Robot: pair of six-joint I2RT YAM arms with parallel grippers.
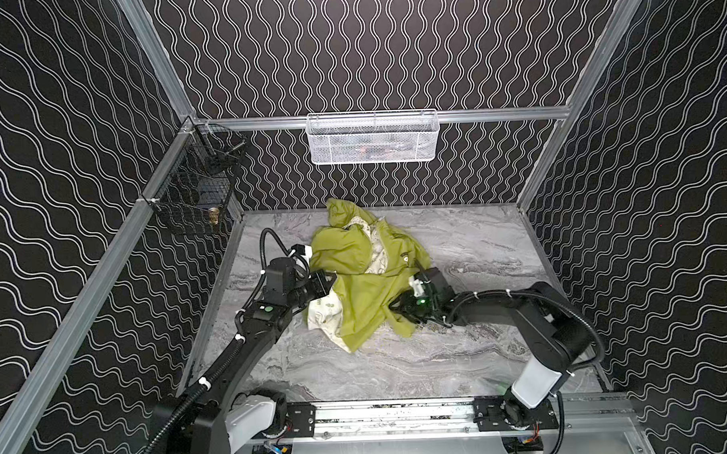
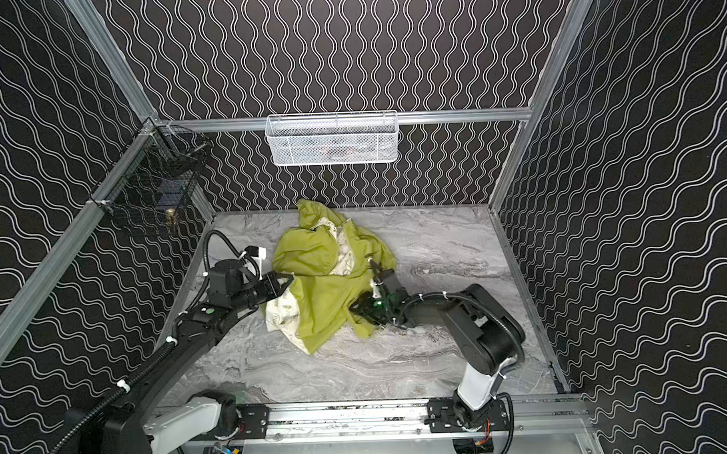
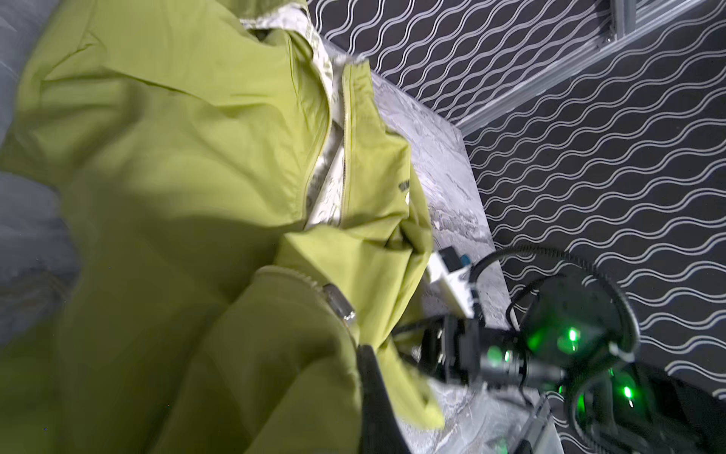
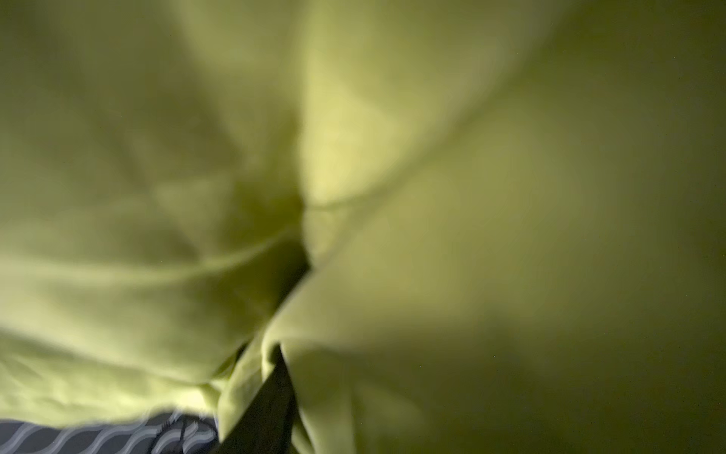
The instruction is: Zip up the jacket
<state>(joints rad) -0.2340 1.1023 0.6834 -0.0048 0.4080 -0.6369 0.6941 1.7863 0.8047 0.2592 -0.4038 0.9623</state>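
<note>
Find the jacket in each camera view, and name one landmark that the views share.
Both top views: jacket crumpled on the table, centre.
Left wrist: jacket fills the left and middle.
Right wrist: jacket, blurred, fills nearly everything.
Shared landmark: wavy wall.

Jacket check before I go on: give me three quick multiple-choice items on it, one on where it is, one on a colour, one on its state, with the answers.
1. Where is the jacket? A hanging up; B crumpled on the marble table; C folded in a neat stack.
2. What colour is its lining? A cream with a print; B red; C plain black.
3. How is its front zipper? A closed all the way; B parted, lining showing between the edges; C torn off.
Answers: 1 B, it lies in a heap on the marble in both top views. 2 A, pale printed cloth shows in the left wrist view. 3 B, the two edges stand apart there.
</note>
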